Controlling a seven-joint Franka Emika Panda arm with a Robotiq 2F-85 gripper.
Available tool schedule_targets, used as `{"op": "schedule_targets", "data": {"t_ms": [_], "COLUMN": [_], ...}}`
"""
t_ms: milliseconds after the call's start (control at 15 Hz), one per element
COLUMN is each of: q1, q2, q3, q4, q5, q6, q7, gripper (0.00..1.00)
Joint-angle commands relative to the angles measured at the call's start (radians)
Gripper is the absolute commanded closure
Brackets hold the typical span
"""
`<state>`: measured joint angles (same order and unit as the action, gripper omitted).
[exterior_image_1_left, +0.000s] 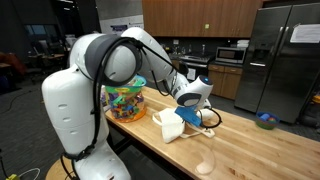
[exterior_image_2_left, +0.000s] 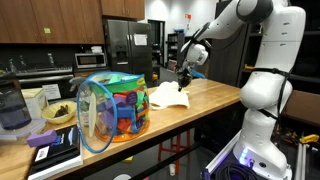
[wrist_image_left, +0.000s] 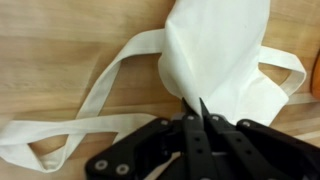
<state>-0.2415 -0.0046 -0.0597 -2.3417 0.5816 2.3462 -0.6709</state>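
Observation:
A white cloth bag (wrist_image_left: 215, 50) with long white straps (wrist_image_left: 105, 85) lies on the wooden counter (wrist_image_left: 60, 40). My gripper (wrist_image_left: 207, 108) is over its near edge, with the black fingers pressed close together and a fold of the cloth pinched between the tips. In both exterior views the gripper (exterior_image_1_left: 188, 114) (exterior_image_2_left: 184, 78) points down onto the bag (exterior_image_1_left: 169, 124) (exterior_image_2_left: 168, 95) near the middle of the counter.
A clear bag of colourful toys (exterior_image_1_left: 125, 100) (exterior_image_2_left: 115, 110) stands on the counter next to the cloth bag. A green bowl (exterior_image_1_left: 265, 121) sits at the far end. Books (exterior_image_2_left: 55, 150) and a bowl (exterior_image_2_left: 58, 113) lie beyond the toy bag. A steel fridge (exterior_image_1_left: 285, 60) stands behind.

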Motion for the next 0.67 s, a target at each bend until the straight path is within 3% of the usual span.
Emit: {"op": "schedule_targets", "data": {"t_ms": [0, 400, 600], "q1": [0.0, -0.061, -0.111], "q2": [-0.092, -0.138, -0.114], "q3": [-0.085, -0.19, -0.216], "q4": [-0.12, -0.225, -0.207], "q5": [-0.139, -0.503, -0.702], "q6": [0.096, 0.219, 0.271], "q7": [0.137, 0.47, 0.641], "gripper": [0.99, 0.99, 0.99]}}
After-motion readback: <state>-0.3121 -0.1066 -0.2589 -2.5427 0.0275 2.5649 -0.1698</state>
